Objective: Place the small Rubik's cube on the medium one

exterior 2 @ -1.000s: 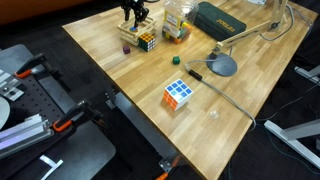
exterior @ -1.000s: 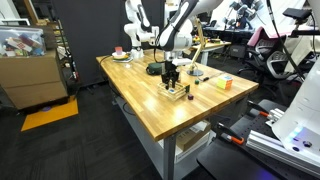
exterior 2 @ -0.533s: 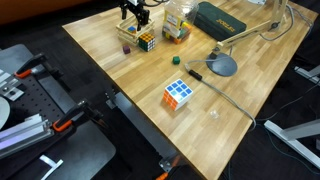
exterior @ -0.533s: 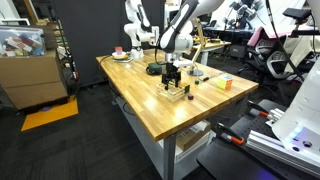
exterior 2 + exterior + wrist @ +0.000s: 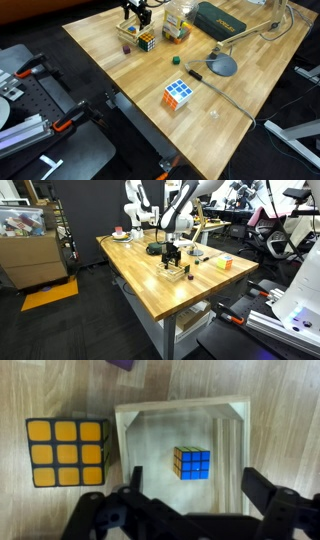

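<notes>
The small cube (image 5: 191,462) lies inside the tray (image 5: 180,404), medium cube (image 5: 67,452) just outside.

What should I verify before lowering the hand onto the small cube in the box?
1. Hand open: ok, fingers spread wide in the wrist view.
2. Small multicoloured Rubik's cube centred between the fingers: ok.
3. Fingers clear of the shallow wooden box walls: cannot tell; both fingers seem to line up over its side walls.
4. Top of the medium Rubik's cube showing an orange face free: ok, nothing on it.
5. Medium cube close to the box: ok, right beside its wall.
6. Height left above the small cube: a few centimetres.
</notes>
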